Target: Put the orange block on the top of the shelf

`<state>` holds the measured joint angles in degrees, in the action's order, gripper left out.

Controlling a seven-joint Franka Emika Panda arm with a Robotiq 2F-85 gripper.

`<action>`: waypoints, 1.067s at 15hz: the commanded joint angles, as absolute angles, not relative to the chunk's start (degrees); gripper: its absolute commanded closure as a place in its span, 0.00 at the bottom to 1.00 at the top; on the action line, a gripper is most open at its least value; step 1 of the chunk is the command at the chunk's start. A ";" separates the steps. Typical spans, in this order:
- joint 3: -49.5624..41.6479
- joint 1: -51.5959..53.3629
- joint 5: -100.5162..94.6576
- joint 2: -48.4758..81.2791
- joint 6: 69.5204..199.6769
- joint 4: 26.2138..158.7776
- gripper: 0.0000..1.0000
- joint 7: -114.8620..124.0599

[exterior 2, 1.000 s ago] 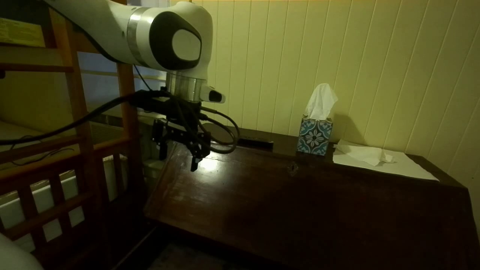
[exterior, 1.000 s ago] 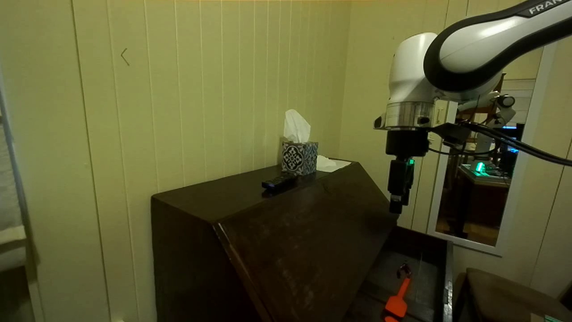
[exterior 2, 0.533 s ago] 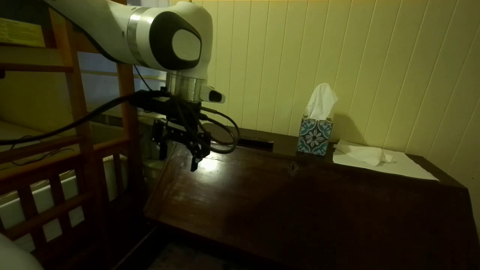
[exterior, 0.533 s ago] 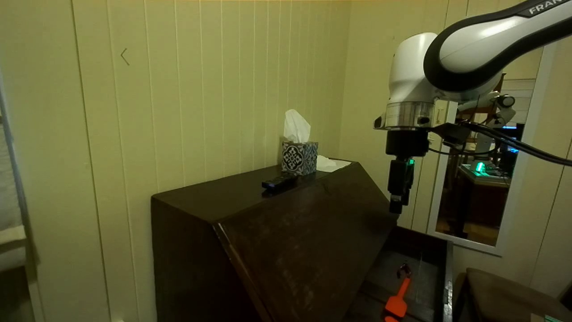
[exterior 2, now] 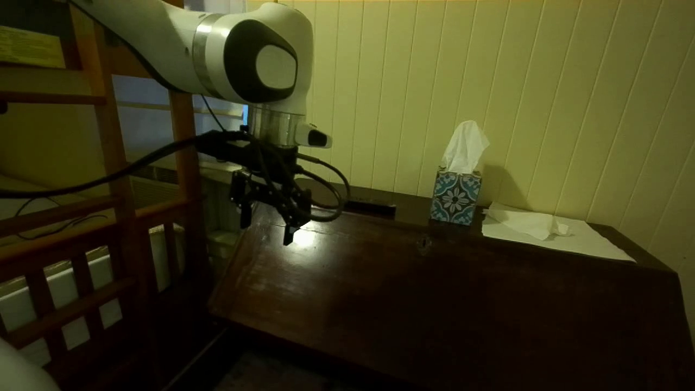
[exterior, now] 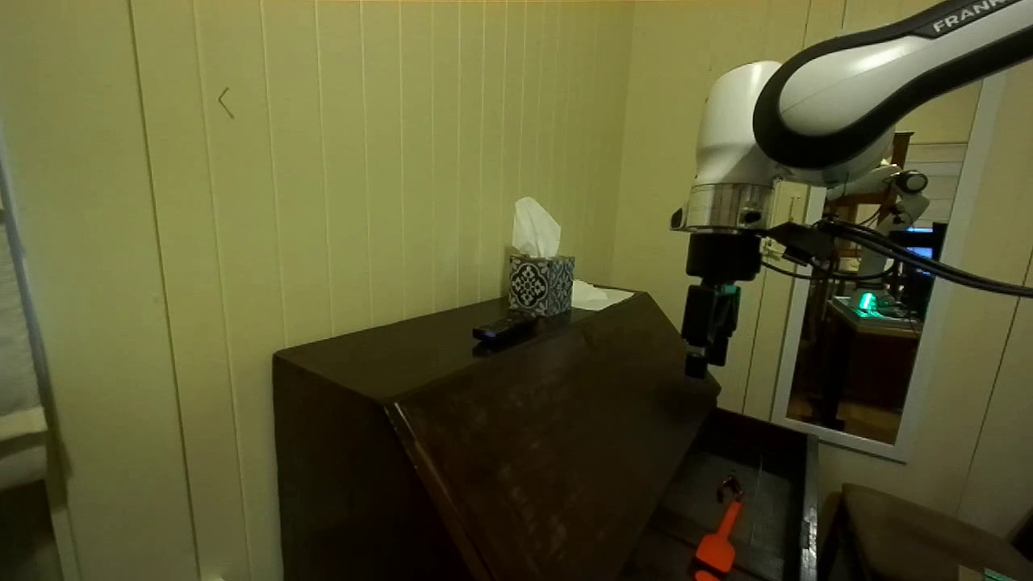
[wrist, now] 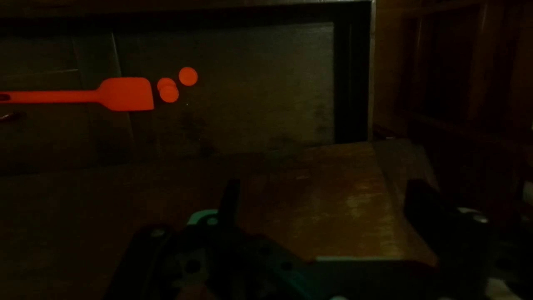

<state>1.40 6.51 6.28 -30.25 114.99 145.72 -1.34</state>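
Small round orange-red pieces lie in the drawer in the wrist view; the lone one (wrist: 188,76) lies apart from an overlapping pair (wrist: 168,94). I take these as the orange block, but cannot tell which one. They are barely in view at the bottom edge of one exterior view and out of view in the other. The shelf is the dark brown cabinet (exterior: 387,347), with a flat top and slanted front (exterior 2: 380,277). My gripper (exterior: 707,363) hangs beside the slanted front's far end, above the drawer's edge; it also shows here (exterior 2: 267,230). In the wrist view my gripper (wrist: 324,187) is wide open, with nothing between its fingers.
The open drawer (exterior: 809,500) holds an orange spatula (wrist: 127,94). On the shelf top stand a tissue box (exterior: 541,285), a black remote (exterior: 504,328) and white paper (exterior 2: 554,239). A chair (exterior: 920,532) and a wooden bed frame (exterior 2: 98,163) are near.
Over the last half second my gripper has shifted slightly left in one exterior view, rightward in the other. Its jaws stay open. The shelf and things on it have not moved.
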 commanded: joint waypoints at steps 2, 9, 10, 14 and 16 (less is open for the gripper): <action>1.52 3.38 4.00 -26.33 122.17 145.97 0.00 -0.27; -0.59 -3.47 -5.83 -18.17 131.85 151.32 0.00 -0.87; -1.15 -3.95 -6.57 -16.69 133.51 151.96 0.00 -1.17; -4.38 -4.55 -4.90 -9.00 143.92 155.20 0.00 -6.02; -3.57 -4.06 -5.28 -10.82 140.34 153.88 0.00 -4.25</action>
